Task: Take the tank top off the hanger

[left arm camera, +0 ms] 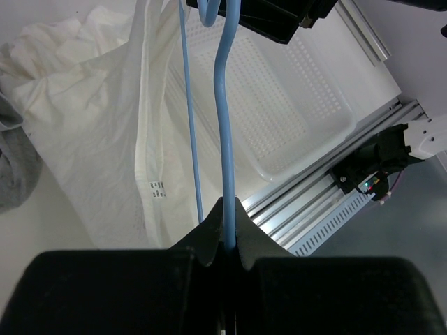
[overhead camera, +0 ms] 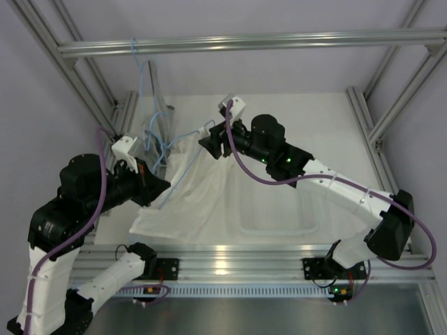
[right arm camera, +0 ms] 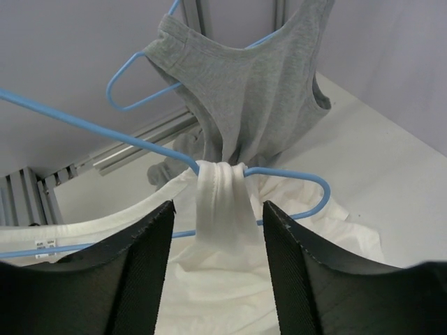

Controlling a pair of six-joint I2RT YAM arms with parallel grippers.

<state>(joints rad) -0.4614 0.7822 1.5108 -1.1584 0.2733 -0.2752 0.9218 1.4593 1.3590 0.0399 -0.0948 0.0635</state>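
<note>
1. Clamping the thin light-blue wire of the hanger [left arm camera: 225, 112], the left hand [left arm camera: 228, 209] is clenched, its two black jaws pinched together on the rod.
2. The tank top [overhead camera: 192, 199], white, thin and soft, droops from that hanger and spreads in loose folds over the desk [overhead camera: 321, 118], left of centre.
3. One strap [right arm camera: 222, 199] is bunched into a narrow roll over the hanger's rounded end.
4. The right hand [right arm camera: 218, 213] is released: its finely ridged black fingers [right arm camera: 140, 272] stand apart on either side of the strap roll.
5. A clear perforated plastic basket [overhead camera: 276, 213] lies just right of the tank top.
6. A grey sleeveless garment [right arm camera: 258, 91] hangs on a second blue hanger [right arm camera: 129, 80] at the far left.
</note>
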